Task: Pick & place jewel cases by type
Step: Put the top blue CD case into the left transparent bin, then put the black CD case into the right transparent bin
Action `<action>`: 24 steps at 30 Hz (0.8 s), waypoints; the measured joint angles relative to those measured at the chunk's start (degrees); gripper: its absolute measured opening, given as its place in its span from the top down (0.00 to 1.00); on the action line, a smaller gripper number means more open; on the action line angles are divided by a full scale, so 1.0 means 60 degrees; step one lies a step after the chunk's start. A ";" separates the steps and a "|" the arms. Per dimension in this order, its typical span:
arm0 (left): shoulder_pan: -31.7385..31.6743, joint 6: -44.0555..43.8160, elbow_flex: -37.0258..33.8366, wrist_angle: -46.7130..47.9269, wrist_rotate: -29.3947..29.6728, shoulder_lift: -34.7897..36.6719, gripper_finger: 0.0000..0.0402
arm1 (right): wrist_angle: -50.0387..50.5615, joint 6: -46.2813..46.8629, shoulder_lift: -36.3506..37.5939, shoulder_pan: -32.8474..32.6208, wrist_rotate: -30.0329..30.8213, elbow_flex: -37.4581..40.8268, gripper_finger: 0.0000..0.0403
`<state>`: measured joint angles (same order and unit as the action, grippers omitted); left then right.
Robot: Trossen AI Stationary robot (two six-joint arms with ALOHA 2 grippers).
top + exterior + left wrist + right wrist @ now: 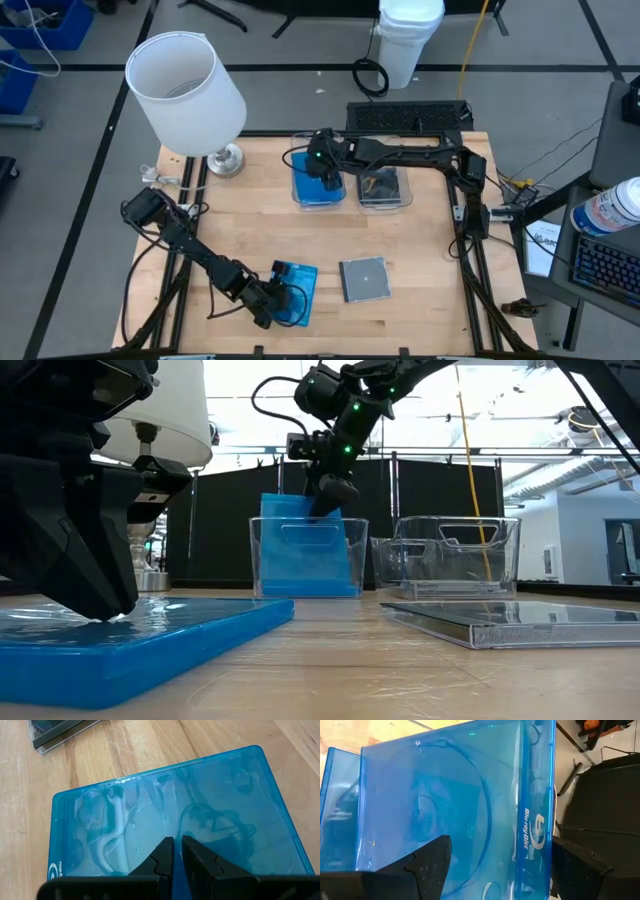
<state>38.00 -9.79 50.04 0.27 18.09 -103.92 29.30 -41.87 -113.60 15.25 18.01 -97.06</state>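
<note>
Risk: my right end effector (325,495) is open at a blue case (300,510) in the left bin (318,190); leaving it tilted could jam it. Left end effector (173,855), fingers nearly together and empty, presses another blue case (175,815) on the table (420,250).

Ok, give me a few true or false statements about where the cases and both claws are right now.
1. The right claw is over the bin holding blue cases. True.
2. The grey case lies inside a bin. False: it lies flat on the table.
3. The left claw has fingers nearly together over a blue case lying flat. True.
4. The lamp has tipped over. False: it stands upright.
</note>
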 joint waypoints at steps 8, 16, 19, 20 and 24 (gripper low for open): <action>0.0000 -0.0010 0.0000 0.0000 0.0000 0.0000 0.88 | 0.0080 0.1332 0.0003 0.0144 -0.2071 0.0000 0.28; 0.0000 -0.0122 0.0000 0.0002 0.0000 0.0000 0.88 | 0.0109 0.0706 0.0003 0.0178 -0.1737 0.0007 0.28; 0.0000 -0.0122 0.0000 0.0004 0.0000 0.0000 0.88 | -0.0006 0.0294 0.0002 0.0127 -0.1101 0.0007 0.28; 0.0000 -0.0122 0.0000 0.0004 0.0000 0.0000 0.88 | -0.0052 0.0150 0.0004 0.0109 -0.0919 0.0007 0.28; 0.0000 -0.0122 0.0000 0.0004 0.0000 0.0000 0.88 | -0.0293 -0.0294 0.0000 0.0037 -0.0482 0.0007 0.28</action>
<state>38.00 -10.52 50.04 0.30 18.09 -103.92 27.54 -43.63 -113.60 15.47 15.12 -97.01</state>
